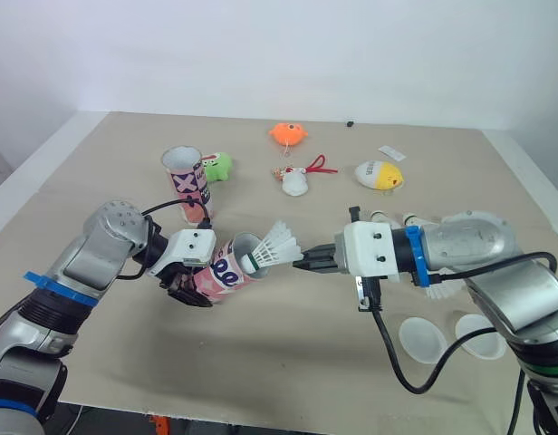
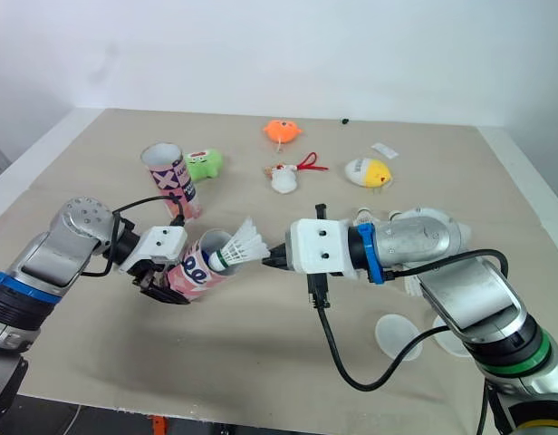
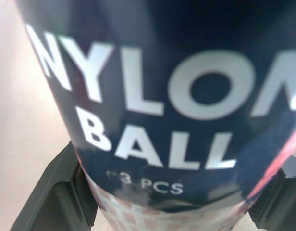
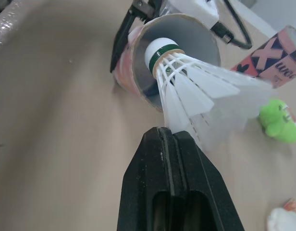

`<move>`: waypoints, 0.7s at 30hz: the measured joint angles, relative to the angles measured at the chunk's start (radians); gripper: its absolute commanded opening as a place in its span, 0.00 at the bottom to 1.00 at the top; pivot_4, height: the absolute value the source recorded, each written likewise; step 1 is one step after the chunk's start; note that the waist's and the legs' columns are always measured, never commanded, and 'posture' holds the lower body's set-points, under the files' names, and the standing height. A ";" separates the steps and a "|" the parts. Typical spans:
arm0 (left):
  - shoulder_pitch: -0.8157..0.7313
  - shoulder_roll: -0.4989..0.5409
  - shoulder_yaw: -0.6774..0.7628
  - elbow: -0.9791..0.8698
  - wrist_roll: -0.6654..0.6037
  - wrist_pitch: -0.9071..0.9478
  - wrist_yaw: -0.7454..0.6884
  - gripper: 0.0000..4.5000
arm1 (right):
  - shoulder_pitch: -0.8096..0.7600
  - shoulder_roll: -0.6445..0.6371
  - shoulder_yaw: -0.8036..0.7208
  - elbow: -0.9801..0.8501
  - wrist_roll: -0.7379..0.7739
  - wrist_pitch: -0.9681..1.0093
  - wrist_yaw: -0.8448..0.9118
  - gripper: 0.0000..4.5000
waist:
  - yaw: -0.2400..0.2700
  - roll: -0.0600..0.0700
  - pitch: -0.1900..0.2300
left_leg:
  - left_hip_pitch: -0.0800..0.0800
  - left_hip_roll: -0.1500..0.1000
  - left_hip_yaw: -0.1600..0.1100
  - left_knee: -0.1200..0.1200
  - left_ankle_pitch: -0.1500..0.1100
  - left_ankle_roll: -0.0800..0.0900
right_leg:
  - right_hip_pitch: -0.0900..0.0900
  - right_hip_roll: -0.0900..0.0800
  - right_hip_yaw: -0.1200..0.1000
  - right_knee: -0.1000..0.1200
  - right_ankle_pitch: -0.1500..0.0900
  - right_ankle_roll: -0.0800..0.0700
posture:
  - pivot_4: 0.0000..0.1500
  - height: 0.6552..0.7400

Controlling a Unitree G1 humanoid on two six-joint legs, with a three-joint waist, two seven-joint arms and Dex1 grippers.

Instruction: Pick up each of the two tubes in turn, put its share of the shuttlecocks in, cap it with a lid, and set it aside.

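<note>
So the left gripper (image 1: 196, 276) is clamping its two black fingers around a pink-and-dark tube (image 1: 226, 267), holding it tipped almost onto its side just above the surface (image 1: 261, 362). The open mouth is facing the other arm. The left wrist view is showing the label up close (NYLON BALL, 3 PCS) with a finger on either side of the tube.

The right gripper (image 4: 162, 132) is pinching its fingers tight together on the edge of a white shuttlecock (image 4: 186, 82)'s feather skirt. It's holding the cork end, with its green band, right at the tube's mouth, looking just inside the rim.

The second tube (image 1: 187, 181) is standing upright farther back on the robot's left, with a green toy (image 1: 216, 167) sitting just beside it. Two clear lids (image 1: 422, 338) are lying flat near the front on the right, next to the right arm. A couple more white shuttlecocks (image 1: 380, 217) are peeking out from behind that arm, mostly hidden. An orange toy (image 1: 287, 134) is sitting well back.
</note>
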 measured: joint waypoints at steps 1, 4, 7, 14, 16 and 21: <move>-0.001 0.000 -0.001 0.000 0.000 0.000 -0.001 0.76 | -0.015 0.005 0.013 0.010 -0.009 -0.007 0.005 0.01 | 0.000 0.000 0.000 | 0.000 0.000 0.000 0.000 0.000 0.000 | 0.000 0.000 0.000 0.000 0.001 0.000 | 1.00 1.00; -0.002 -0.001 -0.002 0.001 0.001 0.000 0.000 0.76 | -0.037 0.022 0.038 0.027 -0.027 -0.018 0.022 0.11 | 0.000 0.000 0.000 | 0.000 0.000 0.000 0.000 0.000 0.000 | 0.000 0.000 0.000 0.000 0.001 0.000 | 1.00 1.00; -0.006 -0.005 -0.006 0.002 0.001 -0.001 0.000 0.76 | -0.083 0.047 0.069 0.044 0.007 -0.008 0.100 0.30 | 0.002 0.000 0.000 | 0.000 0.000 0.000 0.000 0.000 0.000 | 0.000 -0.001 -0.001 0.000 0.002 0.000 | 1.00 1.00; -0.006 -0.007 -0.007 0.002 0.001 0.000 0.002 0.76 | -0.098 0.063 0.026 0.041 0.121 0.048 0.139 0.52 | 0.002 0.000 0.000 | 0.000 0.000 -0.001 0.000 0.000 0.000 | 0.001 -0.002 -0.001 0.000 0.002 -0.001 | 1.00 1.00; -0.006 -0.008 -0.007 0.000 0.001 0.003 0.003 0.76 | -0.090 0.047 -0.049 0.037 0.213 0.104 0.152 0.52 | 0.002 0.000 0.000 | 0.000 0.000 -0.001 0.000 0.000 0.000 | 0.001 -0.002 -0.001 0.000 0.002 0.000 | 1.00 1.00; 0.001 -0.005 -0.004 -0.011 0.000 0.007 0.006 0.76 | 0.168 0.011 -0.274 0.044 0.266 0.226 -0.006 0.52 | 0.004 -0.001 -0.001 | 0.000 -0.001 -0.001 -0.001 0.000 0.000 | 0.001 -0.004 -0.001 0.000 0.002 0.000 | 1.00 1.00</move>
